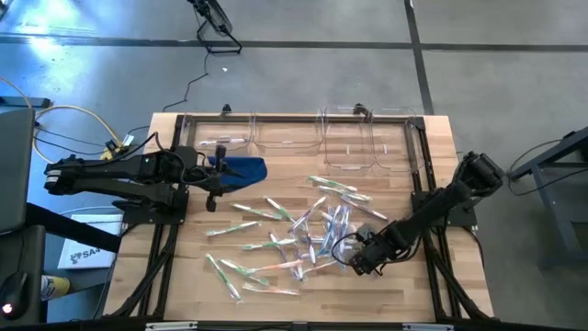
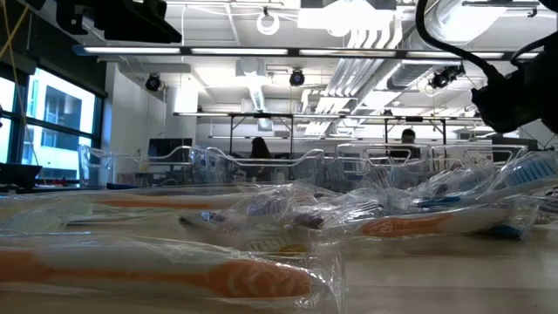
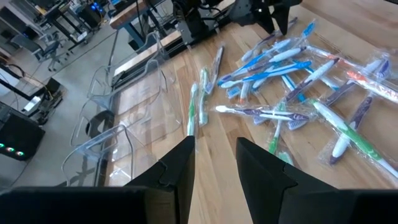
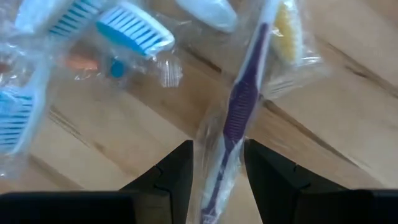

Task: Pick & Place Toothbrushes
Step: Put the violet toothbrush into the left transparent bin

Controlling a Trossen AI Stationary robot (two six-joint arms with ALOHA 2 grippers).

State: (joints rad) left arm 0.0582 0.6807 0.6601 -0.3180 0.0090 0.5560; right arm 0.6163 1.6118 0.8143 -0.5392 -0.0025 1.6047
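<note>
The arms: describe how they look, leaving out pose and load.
Both arms are dark, near black, built of jointed segments with bulky housings. The left arm has yellowish cables looping off its base end. The right arm shows a rounded joint block near its base. The left claw and the right claw each have two flat, dark, angular fingers. No markings are legible.

Grey concrete floor (image 1: 303, 78) is surrounding the wooden table (image 1: 197, 285). Ceiling lights (image 2: 218, 51) are glowing over pipes, a window (image 2: 52, 113) is brightening one side, and two people are sitting at distant benches.
</note>
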